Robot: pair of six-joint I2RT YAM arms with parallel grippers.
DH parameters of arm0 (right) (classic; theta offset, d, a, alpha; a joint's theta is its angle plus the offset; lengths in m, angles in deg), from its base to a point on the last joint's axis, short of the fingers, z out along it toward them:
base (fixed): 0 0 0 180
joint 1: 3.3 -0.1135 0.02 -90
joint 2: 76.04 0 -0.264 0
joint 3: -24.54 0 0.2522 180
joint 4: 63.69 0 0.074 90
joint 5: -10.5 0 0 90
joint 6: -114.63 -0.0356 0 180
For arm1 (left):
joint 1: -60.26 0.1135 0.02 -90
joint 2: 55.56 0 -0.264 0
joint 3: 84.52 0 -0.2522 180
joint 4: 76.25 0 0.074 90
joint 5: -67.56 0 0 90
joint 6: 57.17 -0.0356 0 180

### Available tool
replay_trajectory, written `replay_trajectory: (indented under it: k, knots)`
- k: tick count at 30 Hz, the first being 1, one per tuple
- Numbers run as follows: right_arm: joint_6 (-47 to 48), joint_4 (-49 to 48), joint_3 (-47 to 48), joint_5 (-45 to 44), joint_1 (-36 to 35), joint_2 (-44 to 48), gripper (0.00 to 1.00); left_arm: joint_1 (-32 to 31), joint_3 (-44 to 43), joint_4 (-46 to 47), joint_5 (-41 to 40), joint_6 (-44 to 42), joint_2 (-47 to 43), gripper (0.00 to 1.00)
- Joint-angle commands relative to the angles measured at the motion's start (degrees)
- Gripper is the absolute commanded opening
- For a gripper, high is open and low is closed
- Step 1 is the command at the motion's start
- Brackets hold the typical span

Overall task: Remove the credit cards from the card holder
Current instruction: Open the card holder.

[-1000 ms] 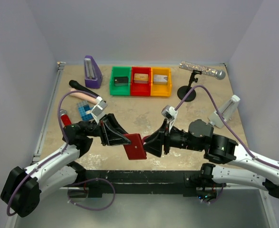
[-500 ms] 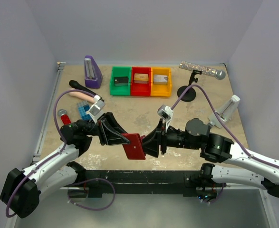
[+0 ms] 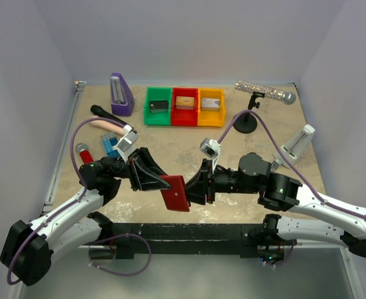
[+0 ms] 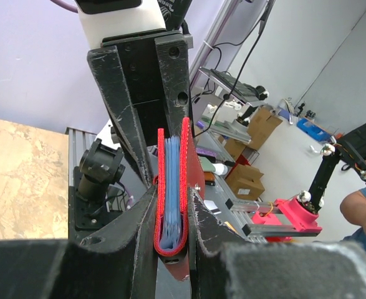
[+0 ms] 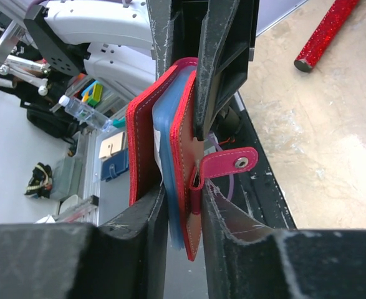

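The left pincer (image 4: pixel 171 215) clamps the dark red card holder (image 3: pixel 177 195) at its folded spine. The right pincer (image 5: pixel 186 193) pinches the opposite edge, beside the snap tab (image 5: pixel 229 167). Pale blue pockets (image 4: pixel 172 180) show between the covers, which hang above the bench's (image 3: pixel 170 146) near edge.

Pale lavender walls (image 3: pixel 183 37) — mottled beige tabletop (image 3: pixel 183 149), evenly lit.
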Motion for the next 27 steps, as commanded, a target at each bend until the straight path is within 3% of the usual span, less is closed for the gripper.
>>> replay_trajectory:
  k: [1,4,6,7,8,10,14,18,20,21,23,24,25,27]
  knots:
    - [0.00,-1.81,2.14,0.69,0.18,-0.58,0.21,-0.54,-2.53,17.92,-3.72,-1.22,-0.28,0.00]
    - [0.09,-1.02,2.05,0.17,0.18,-0.15,0.05,-0.45,-2.53,17.84,-3.90,-0.70,0.33,0.18]
    - [0.27,0.03,2.05,-0.62,0.18,0.38,0.00,0.25,-2.35,17.83,-3.81,0.35,1.47,0.34]
    - [0.44,0.56,2.14,-0.98,0.18,0.64,0.00,0.43,-2.26,17.83,-3.81,1.05,2.26,0.57]
    - [0.62,1.52,2.23,-1.50,0.27,1.08,0.00,0.87,-2.35,17.92,-3.81,1.93,2.96,0.66]
    - [1.23,3.80,2.66,-2.38,0.53,1.87,0.00,1.83,-2.00,17.92,-4.51,3.60,4.19,1.00]
    - [3.42,8.98,3.72,-5.45,0.80,4.68,0.00,5.08,0.81,17.49,-9.60,5.28,4.38,1.00]
    - [6.58,21.27,8.54,-17.28,0.71,4.96,0.00,8.07,1.34,6.01,-11.46,3.36,2.10,1.00]
    - [7.30,28.56,11.18,-23.54,0.71,3.73,0.00,8.43,-0.23,-12.04,-12.42,-1.72,-0.36,1.00]
    - [7.56,31.30,12.06,-26.44,0.80,3.03,0.00,8.43,-1.89,-22.92,-13.38,-9.15,-2.20,1.00]
    - [7.39,34.39,12.68,-31.10,0.71,2.06,0.00,7.73,-10.99,-60.44,-22.56,-25.38,-5.36,1.00]
    - [7.21,35.36,12.95,-33.30,0.71,1.44,0.00,7.20,-15.49,-77.44,-33.24,-32.01,-4.77,1.00]
    - [6.95,36.50,13.21,-34.98,0.80,0.92,0.00,7.11,-19.01,-88.66,-41.35,-34.77,-3.81,1.00]
    - [5.90,38.09,13.65,-37.44,0.71,-0.58,0.00,7.29,-21.85,-96.83,-50.27,-35.85,-3.09,1.00]
